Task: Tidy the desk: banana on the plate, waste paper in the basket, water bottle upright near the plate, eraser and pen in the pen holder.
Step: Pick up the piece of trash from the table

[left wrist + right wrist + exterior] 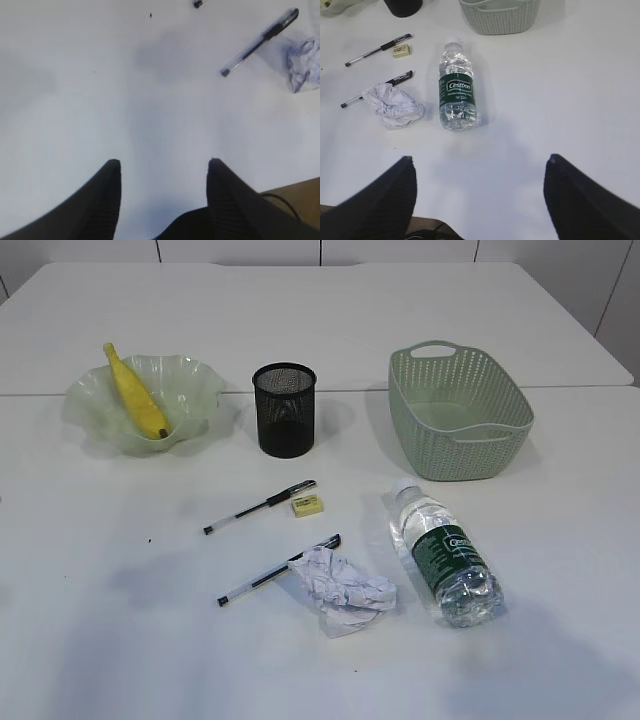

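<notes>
- Banana [137, 394] already sits in the plate [196, 382], far left of the table [90, 570].
- Black mesh holder [284, 409] stands just right of the plate, and I can see nothing in it.
- Green basket [459, 412] is on the right, nothing visible inside.
- Bottle [443, 552] lies on its side in front of the basket, cap pointing toward it, well apart from the plate.
- Eraser [307, 505] rests flat mid-table, just beside the tip of the upper pen [260, 507].
- Lower pen [278, 570] lies at a slant, one end tucked against the paper [342, 589] wad.
- Paper sits crumpled on the table, between the lower pen and the bottle.
- Left gripper [164, 170] hovers over bare table, jaws spread, nothing between them.
- Right gripper [480, 167] hangs high above the table, jaws wide apart and holding nothing.
</notes>
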Controlling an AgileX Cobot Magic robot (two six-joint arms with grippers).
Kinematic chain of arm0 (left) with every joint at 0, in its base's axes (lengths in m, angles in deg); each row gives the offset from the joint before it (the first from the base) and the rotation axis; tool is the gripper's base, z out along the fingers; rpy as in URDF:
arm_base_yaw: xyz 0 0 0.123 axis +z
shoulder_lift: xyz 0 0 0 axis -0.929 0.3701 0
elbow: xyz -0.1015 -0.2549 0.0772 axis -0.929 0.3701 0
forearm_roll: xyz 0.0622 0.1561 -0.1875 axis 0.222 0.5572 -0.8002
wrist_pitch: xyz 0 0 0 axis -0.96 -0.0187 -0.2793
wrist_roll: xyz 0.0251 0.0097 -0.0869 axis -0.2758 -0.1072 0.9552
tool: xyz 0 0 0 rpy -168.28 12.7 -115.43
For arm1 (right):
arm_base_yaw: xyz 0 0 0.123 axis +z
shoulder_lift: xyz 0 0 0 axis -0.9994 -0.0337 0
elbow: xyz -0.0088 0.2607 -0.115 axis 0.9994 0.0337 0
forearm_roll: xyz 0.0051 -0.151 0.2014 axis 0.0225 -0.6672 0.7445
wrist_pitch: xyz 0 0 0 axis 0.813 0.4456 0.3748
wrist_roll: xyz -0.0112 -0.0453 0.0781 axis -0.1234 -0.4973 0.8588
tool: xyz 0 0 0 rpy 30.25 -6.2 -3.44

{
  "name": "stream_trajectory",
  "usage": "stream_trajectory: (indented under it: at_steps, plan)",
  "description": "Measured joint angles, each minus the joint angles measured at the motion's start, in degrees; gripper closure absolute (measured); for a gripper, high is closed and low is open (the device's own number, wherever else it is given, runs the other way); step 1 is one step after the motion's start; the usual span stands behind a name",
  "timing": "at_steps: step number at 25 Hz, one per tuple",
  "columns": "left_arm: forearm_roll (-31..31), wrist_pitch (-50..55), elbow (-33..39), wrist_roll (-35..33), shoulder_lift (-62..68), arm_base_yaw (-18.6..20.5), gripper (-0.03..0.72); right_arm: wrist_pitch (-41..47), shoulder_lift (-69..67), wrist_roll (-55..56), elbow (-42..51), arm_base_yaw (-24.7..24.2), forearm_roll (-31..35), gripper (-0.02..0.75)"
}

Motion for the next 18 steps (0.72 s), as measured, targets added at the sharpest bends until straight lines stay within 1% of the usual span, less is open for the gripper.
stream_trajectory:
  at_steps: [3, 5, 8, 12, 15, 18]
  plan:
    - [-0.1, -0.1, 6.1, 0.0, -5.8, 0.0, 0.297, 1.7, -1.5, -1.0, -0.7, 0.0, 0.8, 0.195]
    - [-0.2, 0.0, 7.8, 0.0, -8.9, 0.0, 0.297, 2.1, -3.1, -2.6, -1.5, 0.0, 2.7, 0.233]
    - [-0.2, 0.3, 8.1, 0.0, -13.1, 0.0, 0.297, 2.1, -6.1, -5.0, -2.9, 0.0, 5.9, 0.253]
    - [-0.1, 0.6, 8.1, 0.0, -15.3, 0.0, 0.297, 1.9, -11.8, -8.1, -6.2, 0.3, 7.0, 0.257]
    - [0.1, 0.6, 8.2, 0.1, -15.5, 0.0, 0.297, 1.0, -17.4, -10.2, -10.5, 3.0, 6.2, 0.258]
    - [0.4, 0.6, 8.2, 0.2, -15.5, 0.0, 0.297, 1.3, -24.5, -10.7, -16.0, 7.4, 4.1, 0.258]
